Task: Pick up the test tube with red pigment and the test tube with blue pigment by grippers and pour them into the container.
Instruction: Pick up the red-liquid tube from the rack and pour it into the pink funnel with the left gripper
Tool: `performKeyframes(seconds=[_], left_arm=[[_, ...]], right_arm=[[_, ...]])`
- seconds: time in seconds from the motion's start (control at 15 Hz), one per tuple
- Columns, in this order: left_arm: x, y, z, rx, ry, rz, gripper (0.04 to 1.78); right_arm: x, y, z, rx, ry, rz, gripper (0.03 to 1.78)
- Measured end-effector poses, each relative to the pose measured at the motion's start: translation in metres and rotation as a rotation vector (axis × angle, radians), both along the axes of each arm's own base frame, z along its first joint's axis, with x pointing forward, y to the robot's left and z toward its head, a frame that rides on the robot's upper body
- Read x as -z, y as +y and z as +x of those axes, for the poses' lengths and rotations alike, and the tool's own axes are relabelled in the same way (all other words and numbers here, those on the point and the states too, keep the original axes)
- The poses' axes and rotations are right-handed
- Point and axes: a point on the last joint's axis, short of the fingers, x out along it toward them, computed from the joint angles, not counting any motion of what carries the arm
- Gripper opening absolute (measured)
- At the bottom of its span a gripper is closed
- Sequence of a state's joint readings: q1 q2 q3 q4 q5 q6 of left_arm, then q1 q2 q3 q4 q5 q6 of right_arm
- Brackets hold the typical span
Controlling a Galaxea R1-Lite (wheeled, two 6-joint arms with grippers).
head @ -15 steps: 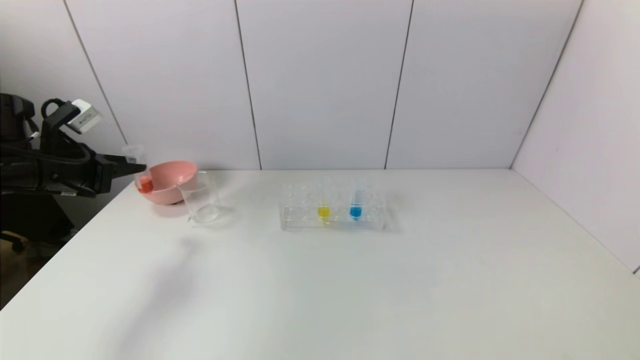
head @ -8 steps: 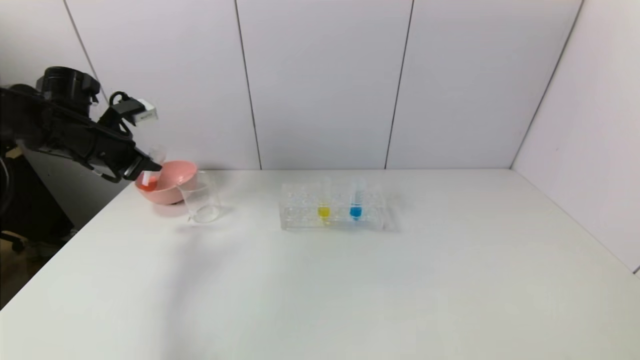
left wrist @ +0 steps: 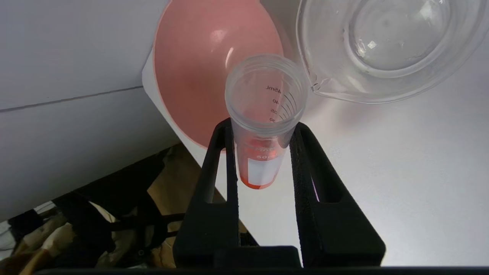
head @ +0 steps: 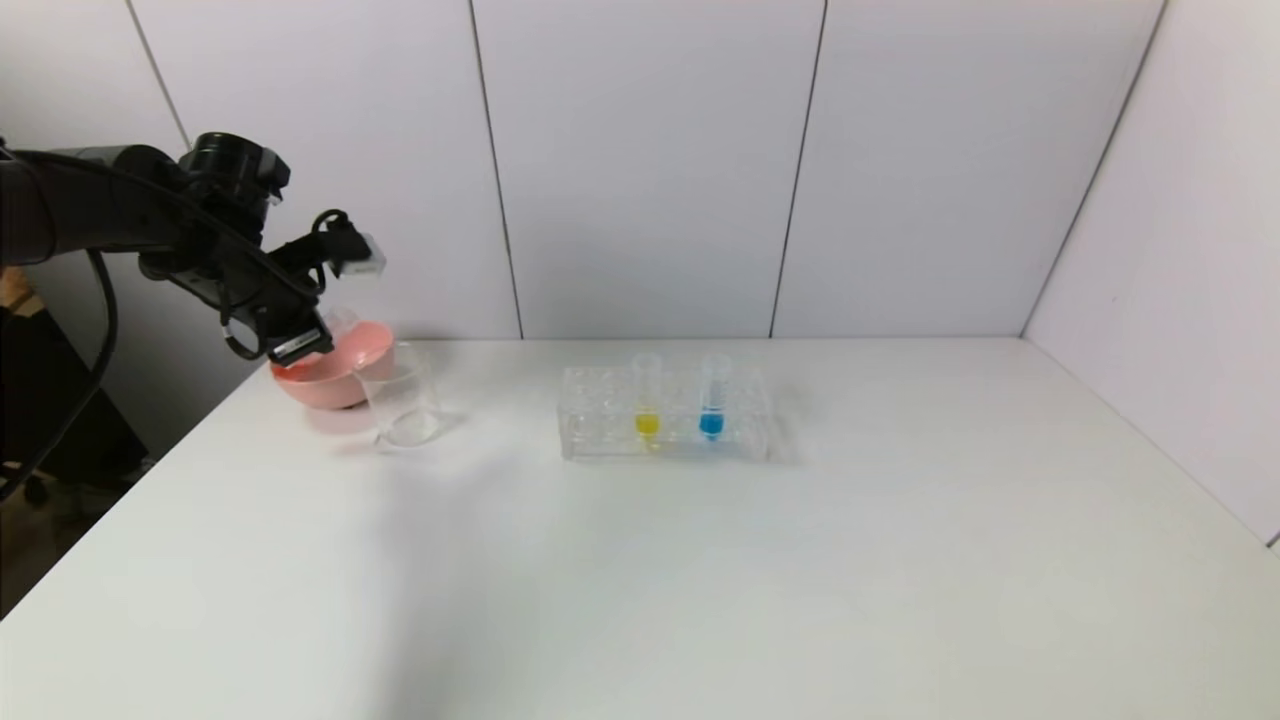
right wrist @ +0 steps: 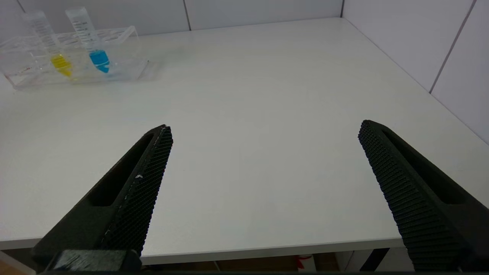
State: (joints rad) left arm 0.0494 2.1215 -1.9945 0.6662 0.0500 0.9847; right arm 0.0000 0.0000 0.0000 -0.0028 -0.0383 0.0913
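**Red tube held beside the beaker, mouth tipped toward it**

Nearest us, our right gripper (right wrist: 263,168) hangs spread wide and empty off the worktop's near edge, idle. Farther in, toward the back edge, the clear rack (head: 665,428) holds the test tube with blue pigment (head: 712,397) upright next to a yellow one (head: 647,398).

At the back-left corner our left gripper (left wrist: 263,137) is clamped on the test tube with red pigment (left wrist: 265,114), over the table's left edge beside the pink bowl (head: 345,372). The tube's long axis runs out from the fingers, its open mouth leading and the red end trailing (the head view hides most of it). The container (left wrist: 386,49) stands just beyond the mouth and off to one side — apart, not touching. We judge the pour needs the mouth carried over that rim first — the left arm is far nearer.
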Motion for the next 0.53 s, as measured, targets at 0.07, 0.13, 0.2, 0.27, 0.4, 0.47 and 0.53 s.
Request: performKeyframes(seconds=[0.07,0.13,0.2,0.27,0.4,0.47,0.53], left_arm=[[-0.001,-0.004,0.001,0.017,-0.01,0.033,0.43],[-0.002,-0.009,0.002,0.025,-0.022,0.063,0.43],[-0.005,-0.014,0.003,0.027,-0.039,0.098,0.43],[-0.006,-0.018,0.004,0.027,-0.048,0.134,0.43],[-0.008,-0.027,0.004,0.025,-0.056,0.19,0.43],[-0.009,-0.03,0.004,0.025,-0.057,0.205,0.43],[-0.009,-0.034,0.004,0.028,-0.057,0.216,0.43]], right_arm=[[0.0,0.0,0.0,0.0,0.0,0.0,1.77],[0.0,0.0,0.0,0.0,0.0,0.0,1.77],[0.0,0.0,0.0,0.0,0.0,0.0,1.77],[0.0,0.0,0.0,0.0,0.0,0.0,1.77],[0.0,0.0,0.0,0.0,0.0,0.0,1.77],[0.0,0.0,0.0,0.0,0.0,0.0,1.77],[0.0,0.0,0.0,0.0,0.0,0.0,1.77]])
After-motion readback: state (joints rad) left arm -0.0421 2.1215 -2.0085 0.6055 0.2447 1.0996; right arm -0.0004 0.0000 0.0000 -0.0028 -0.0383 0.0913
